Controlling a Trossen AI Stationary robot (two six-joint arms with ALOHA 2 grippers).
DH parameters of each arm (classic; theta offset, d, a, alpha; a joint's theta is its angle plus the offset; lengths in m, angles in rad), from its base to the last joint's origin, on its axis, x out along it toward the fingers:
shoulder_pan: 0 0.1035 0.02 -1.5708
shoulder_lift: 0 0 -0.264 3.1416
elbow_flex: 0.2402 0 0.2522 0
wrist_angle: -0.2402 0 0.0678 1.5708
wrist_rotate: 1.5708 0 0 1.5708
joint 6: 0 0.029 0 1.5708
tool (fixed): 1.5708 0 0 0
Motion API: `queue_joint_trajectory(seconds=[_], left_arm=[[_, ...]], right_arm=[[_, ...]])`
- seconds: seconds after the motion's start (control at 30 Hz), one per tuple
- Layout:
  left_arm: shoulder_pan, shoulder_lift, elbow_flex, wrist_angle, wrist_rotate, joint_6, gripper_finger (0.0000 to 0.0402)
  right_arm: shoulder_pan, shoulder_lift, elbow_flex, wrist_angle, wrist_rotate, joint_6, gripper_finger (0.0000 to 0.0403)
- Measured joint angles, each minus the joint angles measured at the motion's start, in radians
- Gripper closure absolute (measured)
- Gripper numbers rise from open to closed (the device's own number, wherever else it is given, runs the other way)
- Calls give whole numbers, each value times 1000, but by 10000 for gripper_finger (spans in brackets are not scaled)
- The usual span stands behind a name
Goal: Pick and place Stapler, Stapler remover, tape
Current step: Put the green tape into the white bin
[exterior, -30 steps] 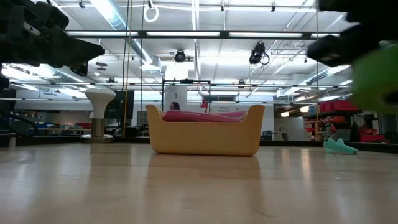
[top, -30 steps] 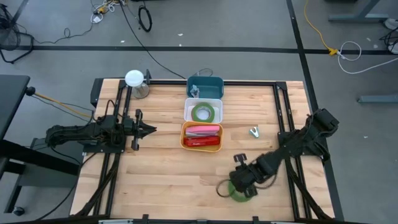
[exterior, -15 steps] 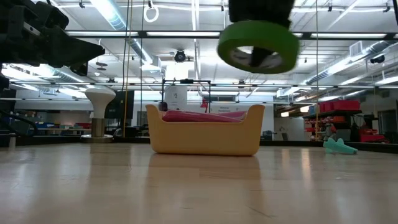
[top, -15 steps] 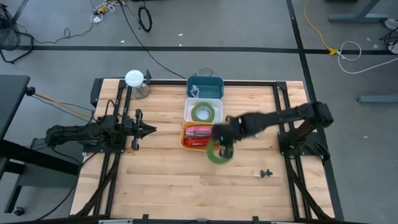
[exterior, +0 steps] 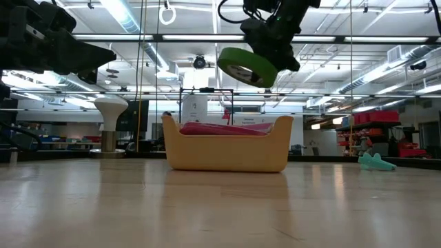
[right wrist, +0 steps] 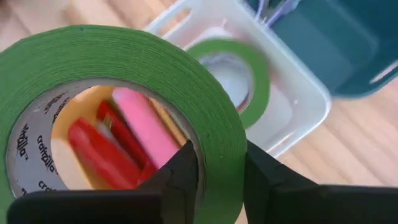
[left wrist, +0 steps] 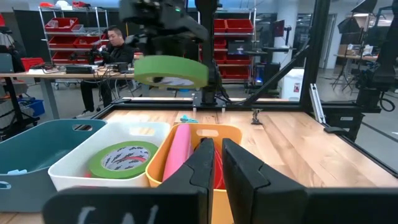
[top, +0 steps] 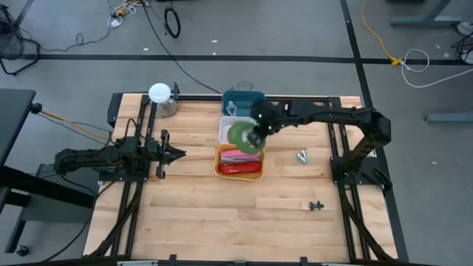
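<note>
My right gripper (top: 256,133) is shut on a green tape roll (top: 252,143), which hangs in the air over the edge between the white bin (top: 222,131) and the orange bin (top: 239,174). The low view shows this roll (exterior: 247,65) tilted, high above the orange bin (exterior: 227,153). A second green roll (left wrist: 124,158) lies flat in the white bin. Pink and red items (top: 240,159) fill the orange bin; I cannot make out a red roll. The teal staple remover (top: 302,156) lies on the table to the right of the bins. My left gripper (top: 179,154) waits shut at the table's left. My right gripper pinches the green roll's wall (right wrist: 222,163), one finger (right wrist: 180,180) inside the open centre and one finger (right wrist: 270,183) outside. It comes from the table's right, slanting down. The roll is lifted clear and tilted below the gripper (exterior: 272,34).
A teal bin (top: 244,101) stands behind the white bin at the far edge. A white round-topped object (top: 160,94) stands at the far left corner. A small black piece (top: 316,206) lies near the right edge. Bare wood lies along the near side.
My right gripper has lifted the green roll off the table's near right part. It has carried the roll up, left and toward the far edge, to above the bins. The roll is now tilted in the air.
</note>
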Motion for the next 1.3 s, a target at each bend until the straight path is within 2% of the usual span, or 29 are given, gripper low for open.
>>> queue_joint_trajectory(seconds=[0.23,0.63,0.87,1.3], left_arm=[[0,0,0,0,0,0,365],[0,0,0,0,0,0,365],[0,0,0,0,0,0,365],[0,0,0,0,0,0,365]], right_arm=[[-44,2,23,41,-29,-36,316],[-119,2,204,44,-48,-124,316],[-156,18,213,78,-108,-203,316],[-154,247,213,71,-106,-300,316]])
